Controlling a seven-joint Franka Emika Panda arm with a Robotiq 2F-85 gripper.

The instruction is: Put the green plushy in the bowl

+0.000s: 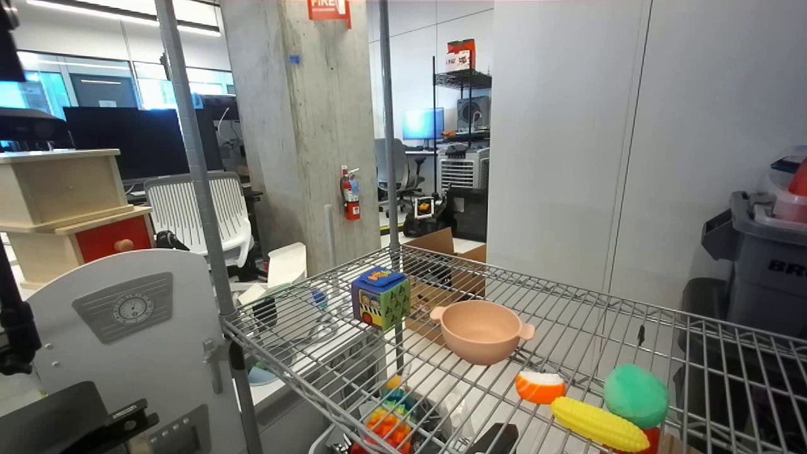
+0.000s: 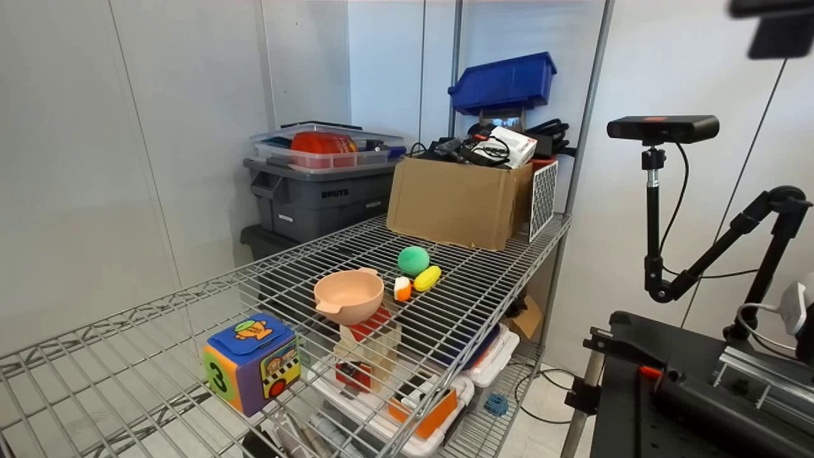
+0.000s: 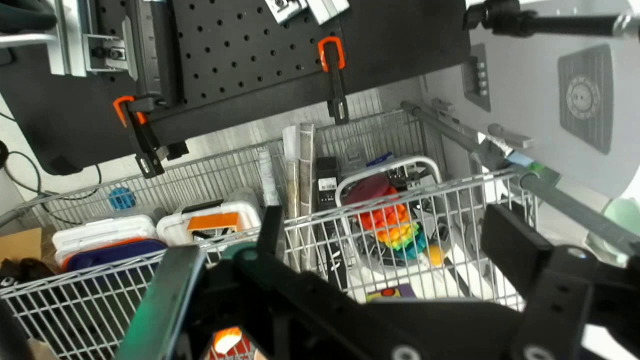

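Your gripper [image 3: 392,235] is spread wide, with nothing held between its fingers. Its gap faces the edge of the wire shelf [image 2: 489,280] and a rainbow-coloured thing [image 3: 387,222] below, not your target. Judged from the row of toys, the green plushy [image 1: 635,395] lies off to the tool's side, outside the gap: it rests on the shelf in both exterior views, but I cannot find it in the wrist view, where the tool's own body may hide it. That is the first risk: lowering without sighting it could land one finger on top and send this round toy rolling over the wires.

The yellow corn toy [image 1: 599,425] lies against the green plushy or just beside it; I cannot tell which. Come down with the fingers this wide and one may strike the corn or gather it in too. Go too deep and a fingertip could catch between wires. A shallow pinch high on the ball would likely let something this soft-looking squeeze out.

The orange-and-white toy [image 1: 540,387], partly covered by the tool's linkage low in the wrist view, sits roughly between the green plushy and the bowl [image 1: 482,331]. Carry low on the way across and you could bump it, or hook a bowl handle and shove the bowl.
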